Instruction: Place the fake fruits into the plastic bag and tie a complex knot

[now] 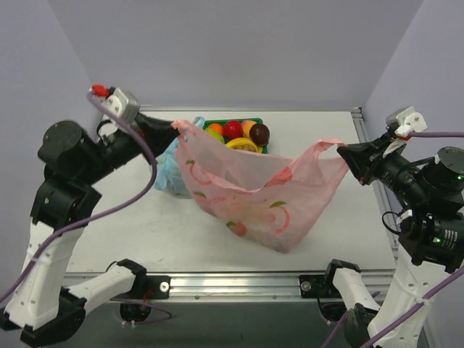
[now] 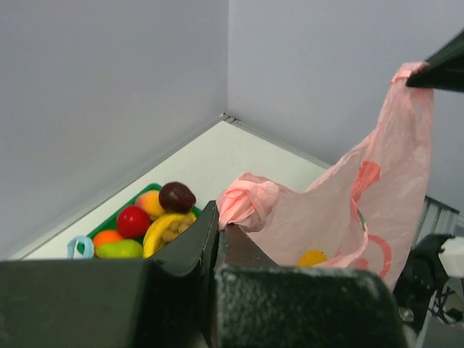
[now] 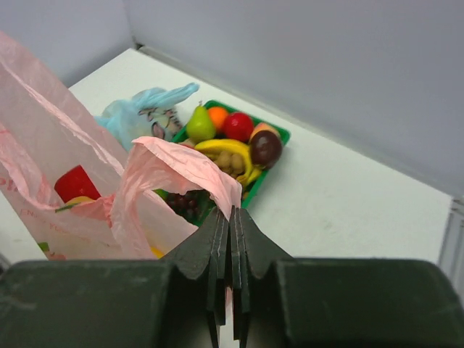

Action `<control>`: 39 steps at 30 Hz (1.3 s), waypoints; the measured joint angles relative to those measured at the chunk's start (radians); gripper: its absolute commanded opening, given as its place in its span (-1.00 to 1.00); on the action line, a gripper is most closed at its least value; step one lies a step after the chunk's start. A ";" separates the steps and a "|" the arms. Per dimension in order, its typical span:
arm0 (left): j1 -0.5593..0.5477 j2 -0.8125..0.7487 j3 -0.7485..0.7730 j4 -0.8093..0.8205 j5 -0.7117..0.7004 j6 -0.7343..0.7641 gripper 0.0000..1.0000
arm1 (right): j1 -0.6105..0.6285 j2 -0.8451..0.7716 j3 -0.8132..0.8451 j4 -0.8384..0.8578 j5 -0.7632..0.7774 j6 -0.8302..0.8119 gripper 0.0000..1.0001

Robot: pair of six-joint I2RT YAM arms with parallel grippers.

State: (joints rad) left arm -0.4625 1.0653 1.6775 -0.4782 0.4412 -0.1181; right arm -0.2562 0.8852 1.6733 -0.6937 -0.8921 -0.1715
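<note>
top external: your left gripper and right gripper each clamp 1 handle, stretching the plastic bag, likely for knotting

Left fingers pinch plastic bag; fake fruits in green tray behind.

Blue bag mostly hidden behind pink bag, tray with near rim covered too, fruit inside the bag only blurred red and yellow shapes, left arm and right arm cut by frame edges
</note>
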 measured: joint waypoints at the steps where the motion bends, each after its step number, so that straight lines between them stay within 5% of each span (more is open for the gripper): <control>1: 0.001 -0.045 -0.040 -0.015 -0.002 0.015 -1.00 | 0.001 0.006 -0.018 0.004 -0.032 0.006 -1.00; 8: 0.010 -0.286 -0.360 -0.135 -0.090 0.099 -1.00 | 0.117 0.104 -0.169 0.002 -0.078 0.012 -1.00; 13: 0.013 -0.260 -0.529 -0.197 -0.146 0.124 -1.00 | 0.341 0.204 -0.255 0.010 0.035 -0.019 -1.00; 17: 0.014 -0.161 -0.568 -0.220 -0.209 0.118 -1.00 | 0.384 0.253 -0.281 0.023 0.105 -0.040 -1.00; 19: 0.016 -0.122 -0.571 -0.222 -0.208 0.102 -1.00 | 0.384 0.254 -0.294 0.027 0.138 -0.060 -0.77; 23: 0.019 -0.120 -0.572 -0.216 -0.150 0.076 -1.00 | 0.383 0.219 -0.308 -0.002 0.175 -0.127 0.49; 24: 0.019 -0.123 -0.572 -0.212 -0.132 0.070 -1.00 | 0.386 0.206 -0.307 -0.016 0.181 -0.142 0.58; 32: 0.019 -0.120 -0.572 -0.205 -0.056 0.033 -1.00 | 0.505 0.172 -0.195 -0.122 0.281 -0.275 0.87; 39: 0.019 -0.119 -0.572 -0.193 -0.034 0.026 -0.99 | 0.684 0.325 -0.072 -0.153 0.463 -0.293 0.95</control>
State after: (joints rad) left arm -0.4431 0.9463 1.1057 -0.6716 0.4068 -0.0921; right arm 0.4282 1.2098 1.6009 -0.8463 -0.4290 -0.4644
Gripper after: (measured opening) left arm 0.034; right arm 0.971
